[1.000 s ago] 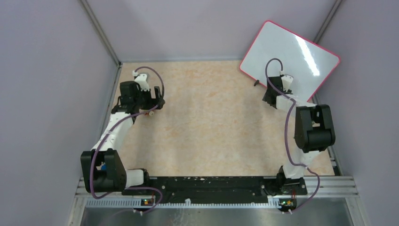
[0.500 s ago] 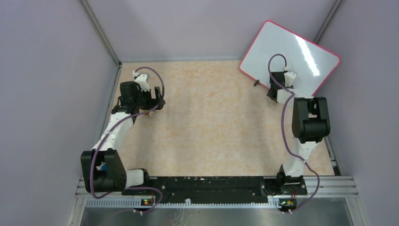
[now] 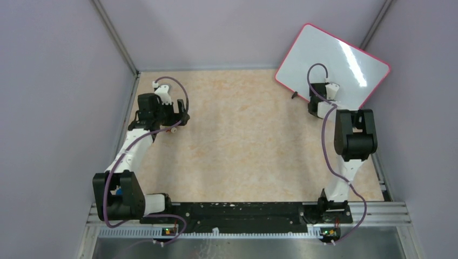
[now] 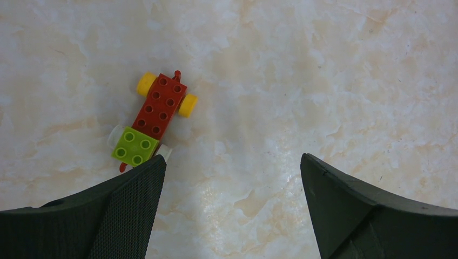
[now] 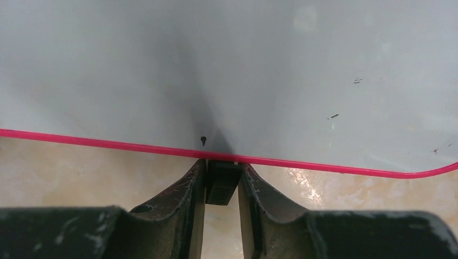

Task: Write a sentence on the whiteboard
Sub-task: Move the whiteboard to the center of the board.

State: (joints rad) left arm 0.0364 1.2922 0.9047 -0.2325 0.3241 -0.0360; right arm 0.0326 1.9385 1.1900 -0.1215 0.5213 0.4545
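We find the board (image 3: 337, 54) at the far right corner of the worktop (image 3: 243, 135): stiff, glossy, slippery, probably light. Our right tool (image 5: 222, 171) pinches its rim clip (image 5: 222, 189), the surest hold; left tool (image 4: 232, 159) gapes empty.

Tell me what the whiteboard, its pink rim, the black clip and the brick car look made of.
The whiteboard: smooth coated sheet, glossy; it mirrors a bright light streak. Core cannot be told.
The rim: thin bright pink edging, probably plastic.
The clip: matte black, ribbed, likely moulded plastic.
The brick car: hard shiny plastic, studded bricks in red, green, yellow.
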